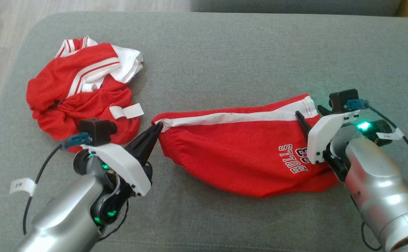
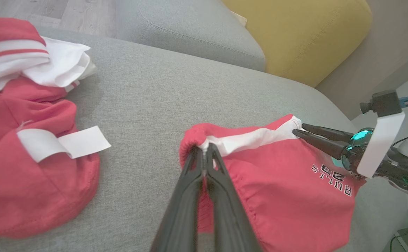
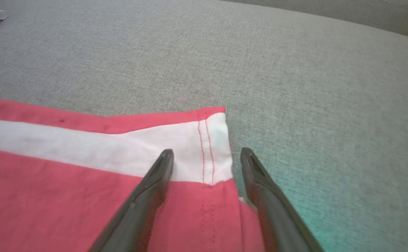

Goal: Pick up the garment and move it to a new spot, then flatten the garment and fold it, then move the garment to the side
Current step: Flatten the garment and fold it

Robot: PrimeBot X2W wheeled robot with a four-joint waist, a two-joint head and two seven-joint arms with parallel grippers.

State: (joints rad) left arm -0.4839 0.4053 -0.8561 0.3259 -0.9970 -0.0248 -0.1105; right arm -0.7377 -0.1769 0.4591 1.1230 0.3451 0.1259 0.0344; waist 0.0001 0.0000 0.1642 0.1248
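The left pincer [image 1: 156, 127] is together, clamped on the gathered waistband corner of the red shorts [image 1: 239, 150], right where the white stripe [image 1: 225, 118] ends. The right pincer [image 1: 309, 112] stands apart and holds nothing. In its own wrist view one finger lies over the stripe just inside the hem corner and the other sits just past the hem, over the grey seat [image 1: 225, 52]. Whether either fingertip presses on the cloth cannot be told.

Between the two pincers the shorts are drawn out lengthwise across the middle of the seat, with the stripe running along the far edge and the printed lettering near the right pincer. The near edge sags in a rounded bulge and the waistband end is puckered.

Judging by this, the shorts already lie in a spot of their own, just clear of the crumpled red-and-white garment [image 1: 81, 94] at the robot's far left. Flattening looks under way but unfinished. One end is pinned and the other corner is bracketed but not gripped. The fold and the move to the side both appear still to be done.

The hem corner sits directly between the open fingers, so a close there would probably catch it.
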